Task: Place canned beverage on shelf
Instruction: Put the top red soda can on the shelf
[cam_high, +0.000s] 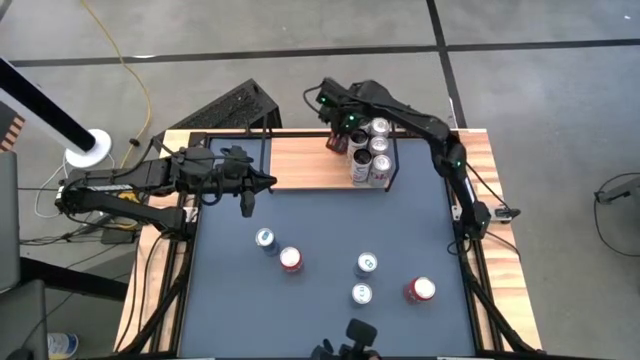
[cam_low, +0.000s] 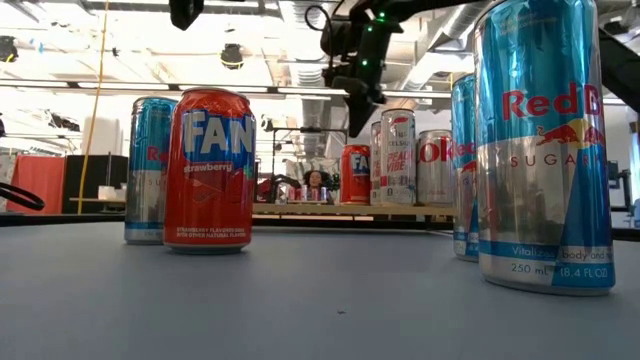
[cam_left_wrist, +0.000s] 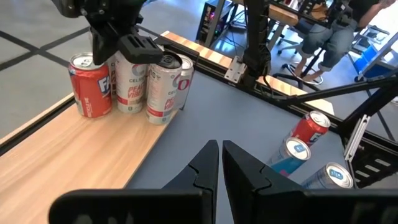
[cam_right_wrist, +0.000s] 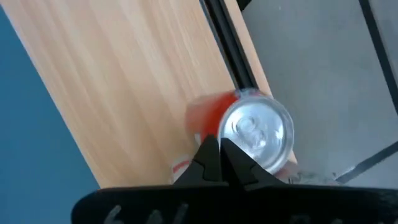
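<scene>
The shelf is a light-wood board along the table's far edge. Several cans stand upright in a cluster at its right end. The leftmost of them is a red can. My right gripper is shut and points steeply down, just above this red can's top. In the low view a small gap shows between them. My left gripper is shut, holds nothing, and hovers over the table's left side near the shelf's left end.
Several loose cans stand on the dark grey table top: a blue one and a red one left of centre, two blue ones and a red one to the right. The shelf's left part is bare wood.
</scene>
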